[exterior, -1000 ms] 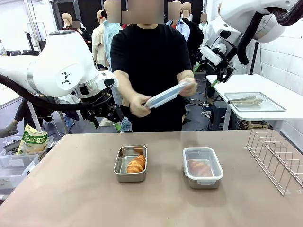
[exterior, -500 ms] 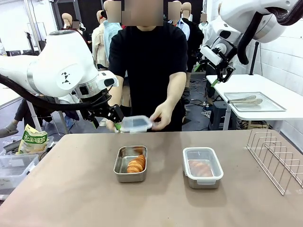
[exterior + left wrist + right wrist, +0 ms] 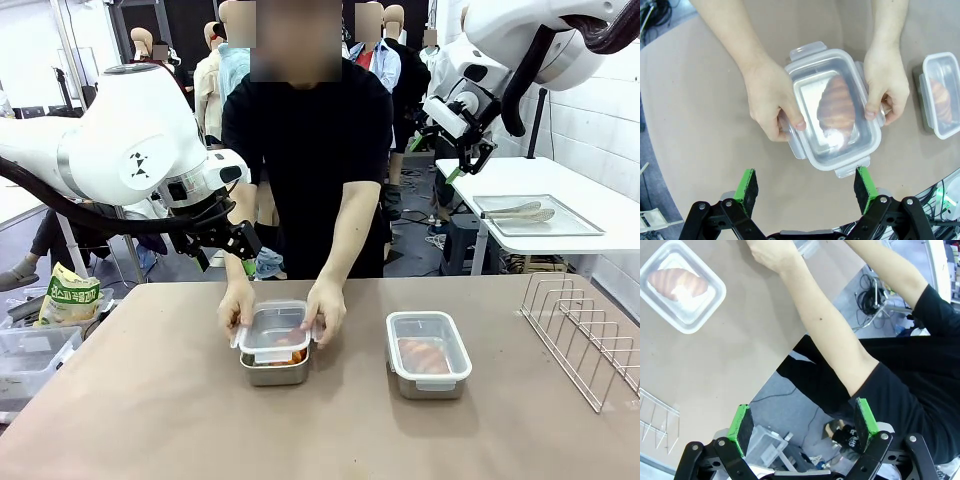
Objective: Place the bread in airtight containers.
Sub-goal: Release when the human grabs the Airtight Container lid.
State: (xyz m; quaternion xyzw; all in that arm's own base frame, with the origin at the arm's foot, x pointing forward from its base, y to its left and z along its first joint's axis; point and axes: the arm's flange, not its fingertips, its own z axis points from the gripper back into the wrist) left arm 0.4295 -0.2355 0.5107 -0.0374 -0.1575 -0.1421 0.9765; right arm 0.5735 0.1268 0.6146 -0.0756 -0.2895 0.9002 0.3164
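- Stainless steel tubs, two of them, sat near the middle of the tabletop point(image 3: 150, 400), side by side and apart, each holding one golden-brown croissant.
- The right-hand container point(image 3: 428, 352) already wore its clear lid, its croissant point(image 3: 677, 281) visible through the plastic; that half of the task looked done.
- Over the left-hand container point(image 3: 274, 355), the person's two hands point(image 3: 771, 97) point(image 3: 886, 87) gripped a clear lid point(image 3: 832, 107) by its sides and lowered it toward the rim, with the croissant point(image 3: 837, 102) showing beneath.
- Judging by the corner tabs standing out, the lid seemed not yet snapped; seating and latching it was what remained.
- The robot's left hand point(image 3: 807, 187) hung above that container, fingers spread wide, holding nothing.
- The right hand point(image 3: 802, 422) was likewise wide open and empty, raised off the far edge above the person's arm.
- A green-and-white bag point(image 3: 70, 298) off the left edge bore print too small to read.
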